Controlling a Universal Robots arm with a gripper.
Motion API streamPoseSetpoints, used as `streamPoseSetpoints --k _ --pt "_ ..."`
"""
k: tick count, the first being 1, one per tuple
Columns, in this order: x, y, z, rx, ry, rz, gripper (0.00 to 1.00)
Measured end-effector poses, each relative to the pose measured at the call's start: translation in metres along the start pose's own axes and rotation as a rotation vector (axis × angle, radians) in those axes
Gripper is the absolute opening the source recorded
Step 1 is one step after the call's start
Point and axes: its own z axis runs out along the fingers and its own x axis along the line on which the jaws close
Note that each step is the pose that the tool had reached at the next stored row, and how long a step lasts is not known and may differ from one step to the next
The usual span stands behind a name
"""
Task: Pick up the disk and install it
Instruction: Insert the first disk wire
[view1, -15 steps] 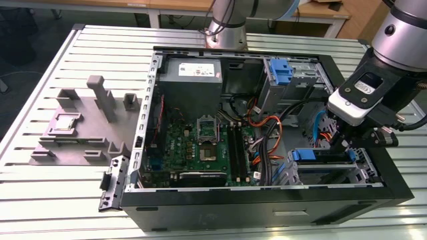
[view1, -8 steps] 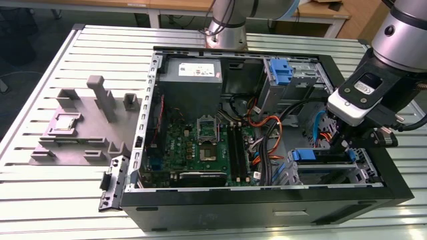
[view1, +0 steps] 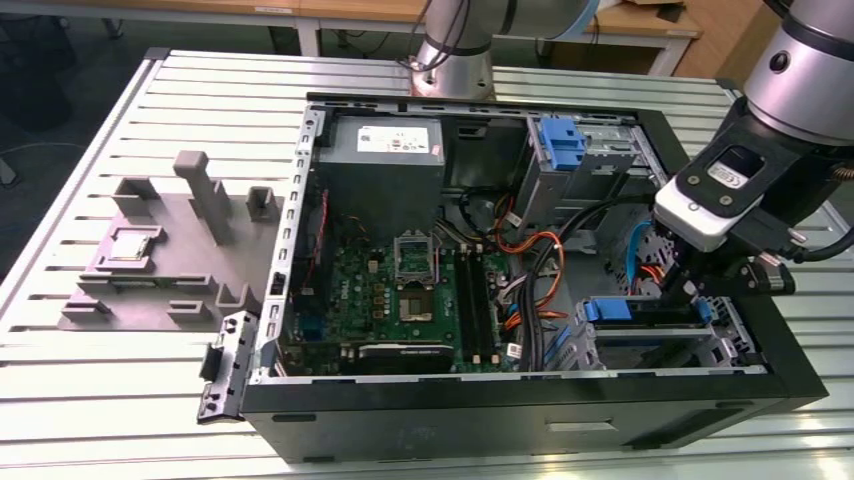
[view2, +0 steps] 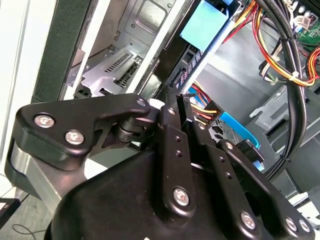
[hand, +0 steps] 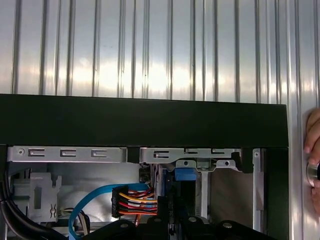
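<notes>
One flat grey-metal disk w/ blue plastic bracket (view1: 627, 312) sat below the black gripper (view1: 683, 290); jaws nearly closed. Likely heavy, stiff, shock-sensitive; grip by bracket edges.

ribbed aluminium worktable (view1: 120, 100) under bright light; wooden desks (view1: 334, 12) behind, dark floor (view1: 80, 40).

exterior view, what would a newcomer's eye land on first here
An open computer case lies on a slatted metal table, its green motherboard exposed. The arm's gripper reaches into the bay on the exterior view's right, by the blue-edged disk. A grey fixture block sits on the table to the case's left.
</notes>
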Motion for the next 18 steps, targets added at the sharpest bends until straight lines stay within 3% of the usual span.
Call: streamPoseSetpoints --k 18 --pt "-0.0015 0.0 0.0004 0.0042 -0.001 0.035 0.17"
